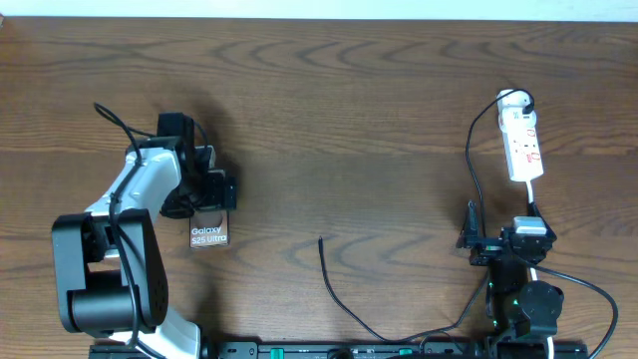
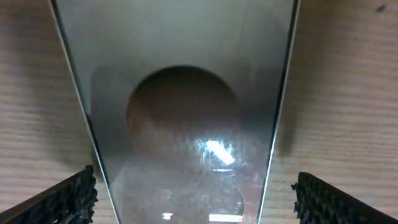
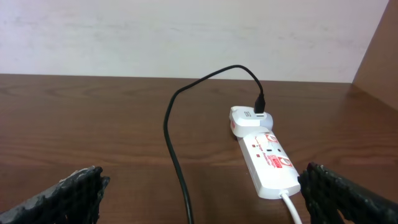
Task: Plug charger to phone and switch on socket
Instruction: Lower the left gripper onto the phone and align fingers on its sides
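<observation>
**STEP IN HAND: SECURING THE PHONE**

The phone (image 1: 209,236) lies flat on the counter (image 1: 349,120), screen up. The left claw (image 1: 204,197) straddles the phone's upper half. Its fingers (image 2: 68,196) stand wide apart, one outside each long edge, with a gap showing on both sides. It holds nothing.

The charger (image 3: 166,127) is not connected to the phone. Its plug tip (image 1: 320,240) rests on bare counter, well apart from the phone, toward the right arm's side. Farther from the phone, the cable ends at an adapter (image 3: 249,118) seated in the socket (image 1: 523,148). The right claw (image 3: 202,190), near the socket, is spread wide and empty.

Judgement: the work is at the phone grasp; plugging in and switching on are not yet done.

Next move:
1. Close the left claw squarely on the phone's long edges.
2. Bring the plug tip to the phone's port, which is not visible here.
</observation>
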Controlling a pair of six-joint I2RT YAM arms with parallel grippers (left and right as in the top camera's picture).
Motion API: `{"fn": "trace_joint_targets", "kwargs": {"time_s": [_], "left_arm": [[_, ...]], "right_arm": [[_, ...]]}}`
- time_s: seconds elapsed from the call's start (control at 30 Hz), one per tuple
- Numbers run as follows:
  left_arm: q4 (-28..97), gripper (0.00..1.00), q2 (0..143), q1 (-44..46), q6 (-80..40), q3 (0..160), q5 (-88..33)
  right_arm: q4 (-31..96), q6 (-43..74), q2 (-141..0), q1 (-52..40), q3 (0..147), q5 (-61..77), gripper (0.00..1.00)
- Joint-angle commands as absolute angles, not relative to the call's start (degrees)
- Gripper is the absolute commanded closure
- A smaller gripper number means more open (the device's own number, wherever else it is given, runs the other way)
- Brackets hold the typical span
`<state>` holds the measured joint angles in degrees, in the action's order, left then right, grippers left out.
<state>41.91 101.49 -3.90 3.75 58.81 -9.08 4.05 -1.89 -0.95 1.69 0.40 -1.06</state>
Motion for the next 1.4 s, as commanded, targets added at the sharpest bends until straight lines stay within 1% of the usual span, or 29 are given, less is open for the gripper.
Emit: {"fn": "trace_joint_targets", "kwargs": {"time_s": [0.0,0.33,0.73,1.0,1.37], "left_arm": [[41.5,0.02,101.7,-3.8,4.9,58.4,-9.1],[40.8,0.02,101.7,-3.8,4.9,58.4,-6.8],[39.6,0.02,101.7,-3.8,4.9,58.1,-6.8],[36.5,0.02,101.7,-3.2,4.9,55.7,-7.2],[36.6,0.01,101.7,-2.0,4.9,55.7,-7.2]], "right_arm": [[4.3,-1.4,-0.4,1.5,0.3,-1.1,0.01],[4.3,-1.4,-0.4,1.5,0.3,-1.1,0.01],[4.3,-1.4,-0.4,1.5,0.3,-1.1,0.01],[4.3,-1.4,-0.4,1.5,0.3,-1.1,0.01],[4.3,-1.3,-0.4,1.5,0.3,-1.1,0.01]]}}
